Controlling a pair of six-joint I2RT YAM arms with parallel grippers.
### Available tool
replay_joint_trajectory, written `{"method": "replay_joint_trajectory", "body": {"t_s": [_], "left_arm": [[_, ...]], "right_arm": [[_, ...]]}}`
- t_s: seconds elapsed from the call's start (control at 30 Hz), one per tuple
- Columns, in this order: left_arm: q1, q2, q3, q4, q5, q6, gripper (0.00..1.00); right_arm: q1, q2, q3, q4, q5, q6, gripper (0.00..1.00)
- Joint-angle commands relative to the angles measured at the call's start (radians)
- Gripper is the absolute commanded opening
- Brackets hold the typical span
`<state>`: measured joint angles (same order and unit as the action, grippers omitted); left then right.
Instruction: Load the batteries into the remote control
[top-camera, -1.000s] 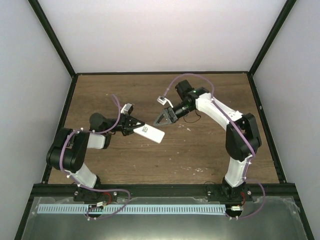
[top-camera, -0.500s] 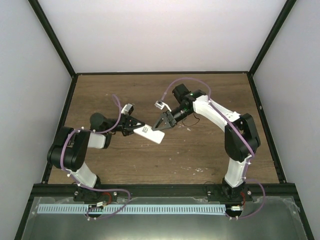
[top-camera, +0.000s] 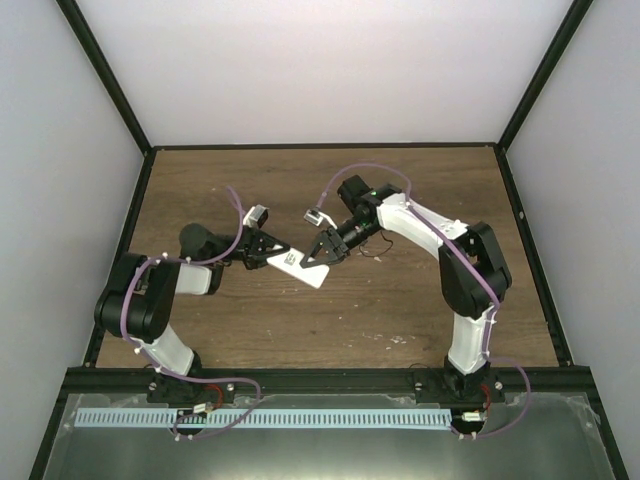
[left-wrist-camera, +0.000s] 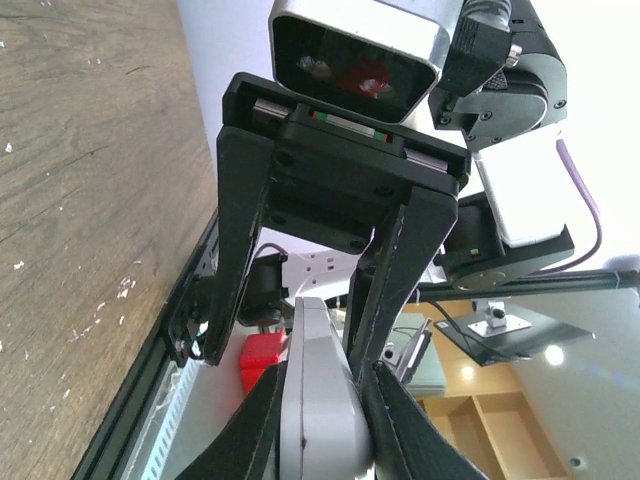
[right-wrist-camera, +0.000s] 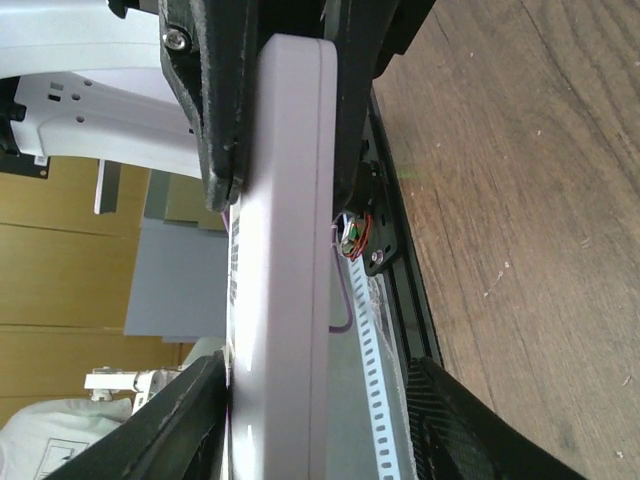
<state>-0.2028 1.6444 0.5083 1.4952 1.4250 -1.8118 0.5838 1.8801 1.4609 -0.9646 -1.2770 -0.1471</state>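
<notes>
The left arm was folded low near its base, elbow bent, forearm pointing right toward the middle of the table (top-camera: 400, 310). The left gripper (top-camera: 274, 254) was clamped on 1 end of the remote control (top-camera: 305, 268), whose free end slanted toward the right arm. The right arm arched in from the right side, its wrist turned to the left. The right gripper (top-camera: 321, 252) sat at the remote's free end, its 2 fingers (right-wrist-camera: 185, 420) half open on either side of the bar, with gaps showing between them and it.
</notes>
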Motion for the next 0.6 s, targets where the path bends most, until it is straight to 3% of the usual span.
{"method": "replay_joint_trajectory", "body": {"t_s": [0.0, 0.37, 0.57], "left_arm": [[-0.003, -0.001, 0.027, 0.078, 0.017, 0.028, 0.0], [-0.003, 0.006, 0.034, 0.077, 0.028, 0.038, 0.0], [-0.004, 0.008, 0.04, 0.077, 0.024, 0.045, 0.02]], "right_arm": [[0.011, 0.005, 0.029, -0.012, -0.04, -0.009, 0.44], [0.011, 0.01, 0.035, -0.012, -0.048, -0.016, 0.26], [0.011, 0.012, 0.044, -0.013, -0.046, -0.024, 0.21]]}}
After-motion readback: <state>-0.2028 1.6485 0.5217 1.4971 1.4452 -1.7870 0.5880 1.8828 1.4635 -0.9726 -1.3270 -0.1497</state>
